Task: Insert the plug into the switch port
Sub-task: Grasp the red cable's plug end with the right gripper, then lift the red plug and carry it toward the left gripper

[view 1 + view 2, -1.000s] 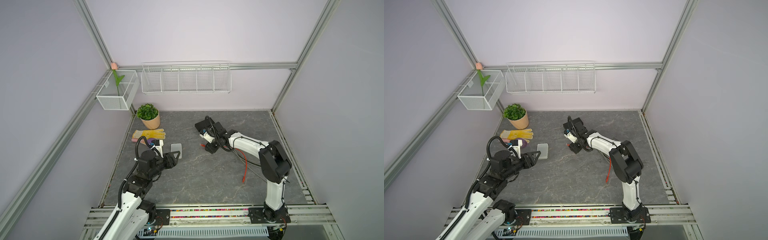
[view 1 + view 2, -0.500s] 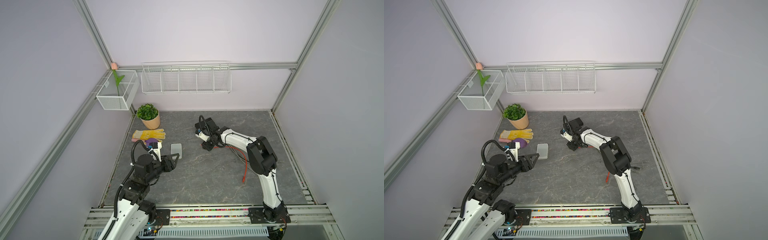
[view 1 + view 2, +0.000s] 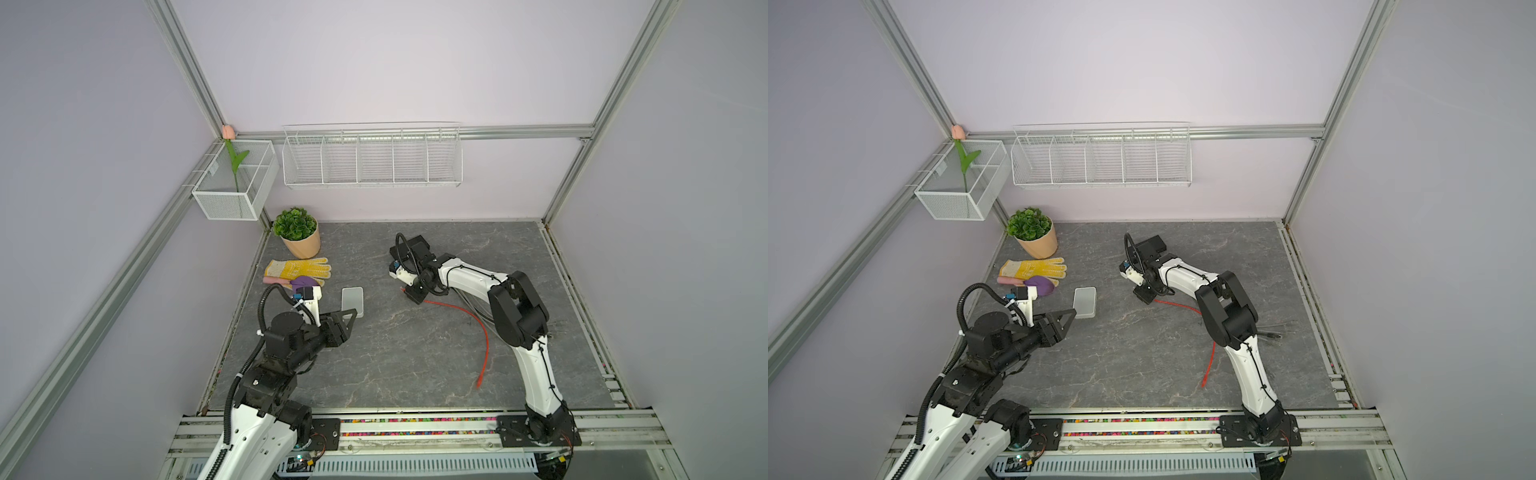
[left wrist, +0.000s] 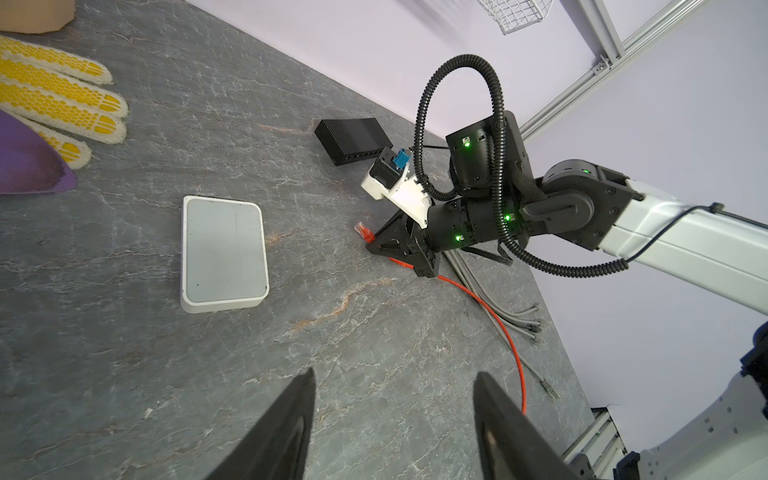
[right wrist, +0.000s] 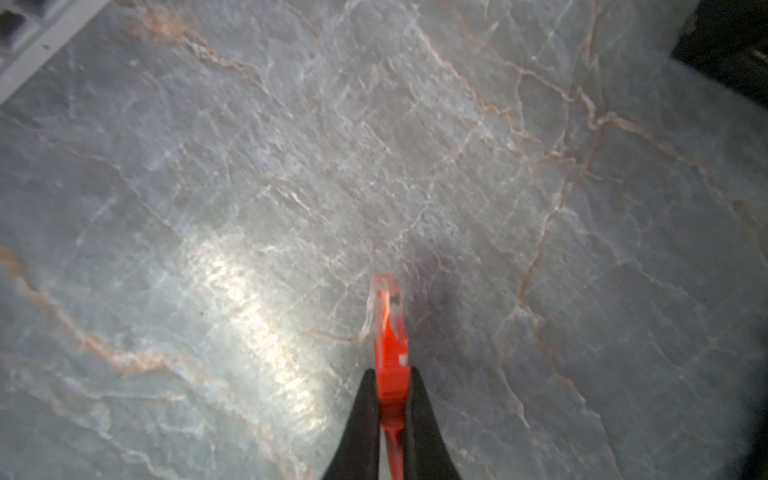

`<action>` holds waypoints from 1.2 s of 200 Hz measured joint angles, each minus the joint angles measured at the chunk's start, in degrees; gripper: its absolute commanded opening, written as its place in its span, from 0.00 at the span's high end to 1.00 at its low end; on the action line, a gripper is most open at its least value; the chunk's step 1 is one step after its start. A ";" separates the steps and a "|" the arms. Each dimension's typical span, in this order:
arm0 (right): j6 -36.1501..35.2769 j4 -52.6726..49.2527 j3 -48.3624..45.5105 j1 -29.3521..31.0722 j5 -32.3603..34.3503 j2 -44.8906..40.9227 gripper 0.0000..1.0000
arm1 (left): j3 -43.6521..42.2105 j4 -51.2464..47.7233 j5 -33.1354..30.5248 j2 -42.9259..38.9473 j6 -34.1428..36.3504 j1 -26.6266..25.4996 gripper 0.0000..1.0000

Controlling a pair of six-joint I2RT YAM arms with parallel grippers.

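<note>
Left edge is crowded. The potted plant [image 3: 297, 232], yellow glove [image 3: 299, 268] and a purple thing [image 3: 305, 282] all sit near the left wall.

Left fingers [image 4: 291, 424] are spread with nothing between them, well above bare table [image 3: 395, 365]. The white box [image 3: 352, 300] lies flat just ahead of them. In both top views a fingertip overlaps the box's near edge, but the left wrist view shows a clear gap.

The middle of the table and the strip along the front rail are bare, so there is plenty of room between the arms.

Right fingers [image 5: 365, 415] are clenched on the red plug [image 5: 388, 332]. They pinch its rear body, and the clear tip sticks out past the fingertips. Both wrist views show that grip, and the right one is blurred. In the top views the plug is a speck under the wrist. It sits low over the table; I can't tell if it touches.

The black switch [image 4: 353, 139] lies flat toward the back wall, behind the right wrist. The plug is near it but apart, not in a port. The port row shows only in the left wrist view; in the top views the arm's hose crosses the switch.

The red cable [image 4: 521, 386] trails from the fingers in an arc toward the front. Loose grey cables [image 4: 494, 309] lie beside it on the right-rail side, so that side is cluttered.
</note>
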 measured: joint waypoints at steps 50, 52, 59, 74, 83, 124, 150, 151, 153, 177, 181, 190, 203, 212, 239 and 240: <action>-2.86 -11.50 4.52 -0.02 -15.10 -10.86 0.94 | 2.40 3.15 4.90 -2.23 0.09 -0.04 0.39; -3.08 -12.02 5.05 -0.02 -15.98 -11.17 0.94 | 2.47 3.39 5.25 -2.21 0.04 -0.07 0.38; -4.00 -14.73 7.82 -0.04 -19.74 -12.24 0.94 | 2.75 4.13 6.27 -2.16 -0.07 -0.07 0.38; -6.43 -20.76 13.77 -0.04 -27.52 -13.79 0.94 | 3.28 5.77 8.52 -2.08 -0.33 -0.17 0.37; -8.02 -24.46 16.85 -0.04 -31.80 -14.40 0.94 | 3.61 6.69 9.79 -2.08 -0.55 -0.35 0.36; -15.80 -38.95 21.27 0.20 -45.09 -16.44 0.94 | 6.80 8.72 13.88 -2.05 -1.44 -1.14 0.35; -19.56 -44.83 21.31 0.46 -49.13 -16.52 0.94 | 7.26 11.74 16.17 -1.40 -2.73 -1.36 0.34; -19.65 -44.98 21.31 0.46 -49.24 -16.52 0.94 | 7.26 11.80 16.22 -1.36 -2.78 -1.36 0.34; -19.89 -45.40 21.35 0.46 -49.46 -16.52 0.94 | 7.26 12.09 16.48 -1.20 -2.93 -1.42 0.34; -22.10 -49.48 23.21 0.68 -50.93 -16.35 0.94 | 7.85 13.09 17.05 1.09 -3.34 -3.26 0.34; -22.45 -50.01 23.65 0.76 -51.10 -16.33 0.94 | 8.04 13.07 16.96 1.60 -3.23 -3.87 0.34; -23.12 -51.17 24.72 1.03 -51.39 -16.28 0.94 | 8.70 12.94 16.50 2.75 -2.97 -5.51 0.34; -23.89 -52.61 26.23 1.62 -51.56 -16.11 0.94 | 9.77 12.94 15.54 4.48 -2.34 -8.68 0.35; -24.28 -53.37 26.95 2.05 -51.65 -15.93 0.94 | 10.40 12.96 14.80 5.46 -1.84 -10.54 0.35; -25.29 -55.63 28.83 3.08 -51.78 -14.71 0.94 | 11.39 13.44 12.81 7.80 -1.07 -14.03 0.37; -25.33 -55.69 28.87 3.08 -51.80 -14.67 0.94 | 11.41 13.49 12.76 7.87 -1.07 -14.08 0.37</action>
